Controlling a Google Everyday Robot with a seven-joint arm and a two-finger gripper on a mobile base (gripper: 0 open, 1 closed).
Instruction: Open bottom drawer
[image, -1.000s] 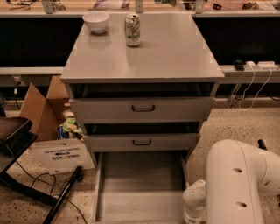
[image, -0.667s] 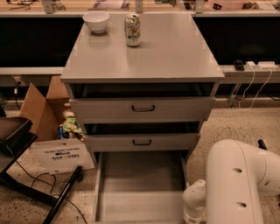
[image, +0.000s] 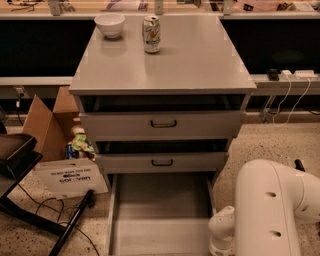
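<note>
Bottom drawer (image: 160, 220) pulled out, tray showing; white arm (image: 270, 210) at its right; gripper out of frame (state untellable).

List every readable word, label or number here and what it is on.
On the white sign by the cardboard box: dark print, not legible.
On the can on the cabinet top: label, not legible.
No other text. The gripper is out of view; only the arm shows, lower right.

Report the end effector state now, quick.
End effector: not in view, state cannot be told. Only the white arm shows, at lower right beside the pulled-out bottom drawer.
</note>
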